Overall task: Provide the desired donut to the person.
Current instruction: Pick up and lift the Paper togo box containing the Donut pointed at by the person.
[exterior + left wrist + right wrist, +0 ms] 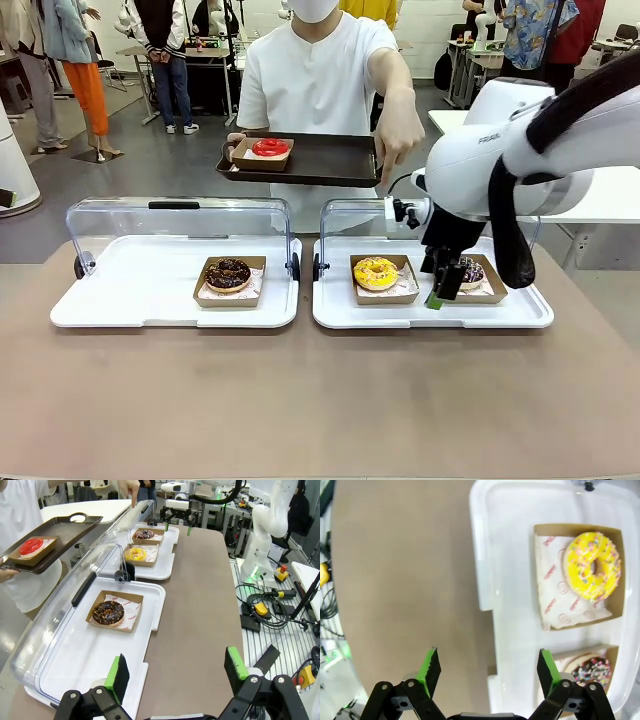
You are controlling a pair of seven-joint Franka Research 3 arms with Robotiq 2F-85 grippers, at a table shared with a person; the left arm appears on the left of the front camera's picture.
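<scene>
Over the right-hand white plastic tray [335, 300], the right jaws are hanging apart just beside a dark sprinkled donut [472, 271]; the left jaws are gaping too

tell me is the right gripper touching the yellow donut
Apart. The right wrist view shows the right gripper open, with bare tray between it and the yellow donut.

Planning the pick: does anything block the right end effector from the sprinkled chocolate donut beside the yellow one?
Nothing visible. The right end effector hangs open by the sprinkled chocolate donut; the clear lid is swung back.
</scene>
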